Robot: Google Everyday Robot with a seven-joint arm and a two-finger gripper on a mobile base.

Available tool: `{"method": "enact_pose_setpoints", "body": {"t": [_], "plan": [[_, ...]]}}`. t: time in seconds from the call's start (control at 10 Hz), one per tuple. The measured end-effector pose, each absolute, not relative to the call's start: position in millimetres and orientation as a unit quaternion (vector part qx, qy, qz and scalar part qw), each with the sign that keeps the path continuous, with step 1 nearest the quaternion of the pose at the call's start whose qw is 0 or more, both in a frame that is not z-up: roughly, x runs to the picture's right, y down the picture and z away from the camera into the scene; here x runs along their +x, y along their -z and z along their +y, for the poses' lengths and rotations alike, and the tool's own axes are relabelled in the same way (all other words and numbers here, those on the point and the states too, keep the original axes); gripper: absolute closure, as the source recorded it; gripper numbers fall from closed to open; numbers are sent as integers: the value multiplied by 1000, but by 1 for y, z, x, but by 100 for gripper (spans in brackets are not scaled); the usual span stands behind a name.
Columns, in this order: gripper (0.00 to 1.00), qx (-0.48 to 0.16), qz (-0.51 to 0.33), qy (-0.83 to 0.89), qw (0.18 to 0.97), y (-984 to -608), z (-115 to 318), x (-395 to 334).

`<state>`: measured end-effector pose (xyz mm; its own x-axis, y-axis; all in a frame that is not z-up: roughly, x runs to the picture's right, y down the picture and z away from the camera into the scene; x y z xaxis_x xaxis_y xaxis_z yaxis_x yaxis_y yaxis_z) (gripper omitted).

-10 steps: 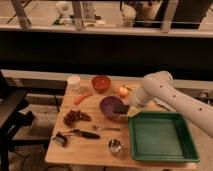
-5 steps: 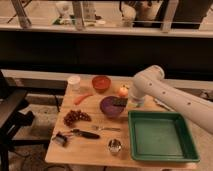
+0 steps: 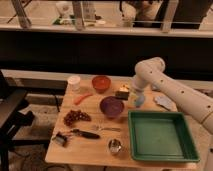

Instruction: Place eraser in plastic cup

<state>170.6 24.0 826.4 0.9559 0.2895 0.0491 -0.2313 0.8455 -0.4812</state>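
The blue plastic cup lies on the wooden table, right of the purple bowl. My white arm reaches in from the right and bends down above the cup. My gripper is the dark end of the arm, well above the table at the orange fruit, left of the cup. A small dark block shape sits there; I cannot tell if it is the eraser or part of the gripper. No eraser shows elsewhere on the table.
A green tray fills the front right. A white cup, red bowl, orange carrot-like piece, grapes, black-handled utensil, fork and metal cup lie to the left and front. A grey packet lies at the right edge.
My arm has swung left from above the tray's far edge, and the gripper has stayed at the same height by the orange fruit. The blue cup now shows to the right of the gripper.
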Motion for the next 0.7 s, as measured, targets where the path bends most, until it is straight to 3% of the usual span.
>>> {"method": "enact_pose_setpoints", "body": {"t": [0.7], "plan": [[100,-241,-72,-185,950,-845,26,231]]}}
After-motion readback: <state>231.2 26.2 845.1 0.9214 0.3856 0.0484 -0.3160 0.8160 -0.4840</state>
